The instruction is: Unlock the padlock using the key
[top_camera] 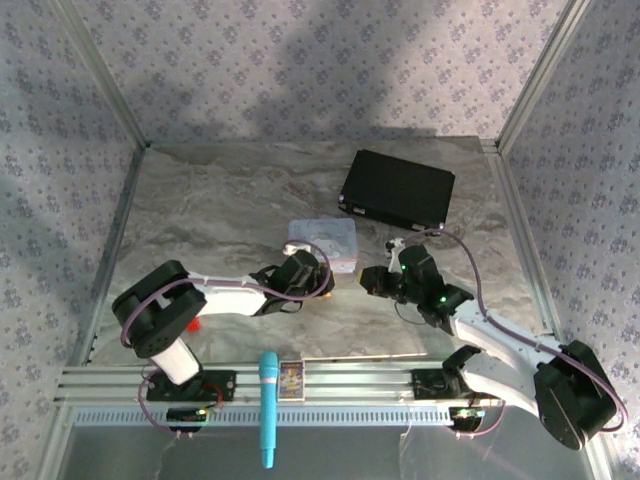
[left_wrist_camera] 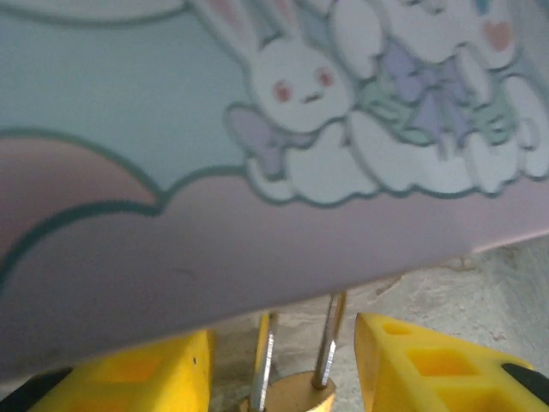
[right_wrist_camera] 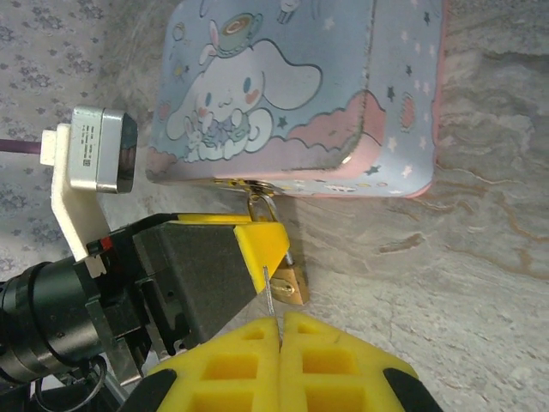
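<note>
The padlock (right_wrist_camera: 290,279) hangs shut on the tin (right_wrist_camera: 343,86) (nothing unlocked yet). Around it the left fingers (left_wrist_camera: 146,378) stand slightly apart. The right fingers (right_wrist_camera: 334,360) pinch the key (right_wrist_camera: 268,292), tip beside the body; inserting and turning remain.

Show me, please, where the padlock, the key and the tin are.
padlock (right_wrist_camera: 292,285), right wrist view, on its brass body.
key (right_wrist_camera: 268,293), right wrist view, on the thin metal blade.
tin (right_wrist_camera: 343,94), right wrist view, on its printed lid.
</note>
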`<move>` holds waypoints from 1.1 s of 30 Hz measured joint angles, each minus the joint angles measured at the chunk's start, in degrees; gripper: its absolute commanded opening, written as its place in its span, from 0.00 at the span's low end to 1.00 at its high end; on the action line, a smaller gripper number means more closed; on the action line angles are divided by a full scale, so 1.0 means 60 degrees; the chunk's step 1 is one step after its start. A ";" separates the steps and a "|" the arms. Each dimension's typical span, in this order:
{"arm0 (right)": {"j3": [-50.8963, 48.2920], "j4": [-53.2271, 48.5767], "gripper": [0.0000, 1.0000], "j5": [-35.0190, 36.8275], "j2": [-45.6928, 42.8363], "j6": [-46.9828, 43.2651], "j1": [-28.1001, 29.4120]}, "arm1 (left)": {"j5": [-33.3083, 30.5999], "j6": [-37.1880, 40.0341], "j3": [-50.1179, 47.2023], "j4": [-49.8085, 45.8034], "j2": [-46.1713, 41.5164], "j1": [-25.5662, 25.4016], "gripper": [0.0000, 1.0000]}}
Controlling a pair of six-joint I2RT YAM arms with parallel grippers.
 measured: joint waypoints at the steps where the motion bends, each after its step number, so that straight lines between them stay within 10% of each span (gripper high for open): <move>1: -0.0036 -0.0004 0.00 0.0000 0.0000 -0.0004 -0.0018 | -0.0004 -0.0033 0.0000 0.0044 0.0113 0.0000 0.44; 19: -0.0459 0.0517 0.00 -0.0168 0.0277 0.0404 -0.0102 | -0.0055 -0.1111 0.0011 0.0565 0.0342 -0.0073 0.12; 33: -0.0933 0.3100 0.00 -0.2076 0.2397 0.2524 -0.0244 | -0.0397 -0.3122 -0.0499 0.1202 0.0018 -0.0080 0.07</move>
